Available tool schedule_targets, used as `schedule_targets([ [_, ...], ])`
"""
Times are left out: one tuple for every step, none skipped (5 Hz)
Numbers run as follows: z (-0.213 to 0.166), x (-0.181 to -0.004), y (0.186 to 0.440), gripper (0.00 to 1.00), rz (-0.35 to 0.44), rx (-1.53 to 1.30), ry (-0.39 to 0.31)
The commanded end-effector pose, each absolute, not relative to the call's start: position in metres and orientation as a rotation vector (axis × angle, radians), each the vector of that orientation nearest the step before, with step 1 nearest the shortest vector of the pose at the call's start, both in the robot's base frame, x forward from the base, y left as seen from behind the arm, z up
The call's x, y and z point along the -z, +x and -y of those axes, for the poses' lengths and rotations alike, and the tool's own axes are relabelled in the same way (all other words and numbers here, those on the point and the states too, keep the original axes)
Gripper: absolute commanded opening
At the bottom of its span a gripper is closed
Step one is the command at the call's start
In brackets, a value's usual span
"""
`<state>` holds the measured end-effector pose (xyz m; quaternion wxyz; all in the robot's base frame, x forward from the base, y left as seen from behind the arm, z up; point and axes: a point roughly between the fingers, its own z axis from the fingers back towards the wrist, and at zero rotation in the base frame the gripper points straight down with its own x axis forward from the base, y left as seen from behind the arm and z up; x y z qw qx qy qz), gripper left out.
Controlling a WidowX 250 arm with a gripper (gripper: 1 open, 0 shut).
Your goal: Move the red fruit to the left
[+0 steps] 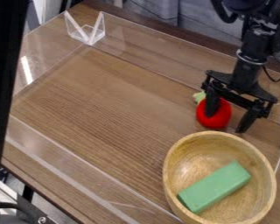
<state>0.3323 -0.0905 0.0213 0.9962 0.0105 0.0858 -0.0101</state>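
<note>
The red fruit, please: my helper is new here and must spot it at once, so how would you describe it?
On the wooden table, find the big round bowl. Just beyond its rim, by the gripper, sits a small round red fruit with green at its top, unlike the green block inside the bowl.

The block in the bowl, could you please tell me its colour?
Green block, seen in the camera view.
</note>
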Motion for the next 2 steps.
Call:
schedule_targets([
  [0.075,-0.019,0.341,0.00,-0.166,-0.021,0.015],
  [0.062,-0.028,0.342,0.00,-0.156,0.006,0.011],
])
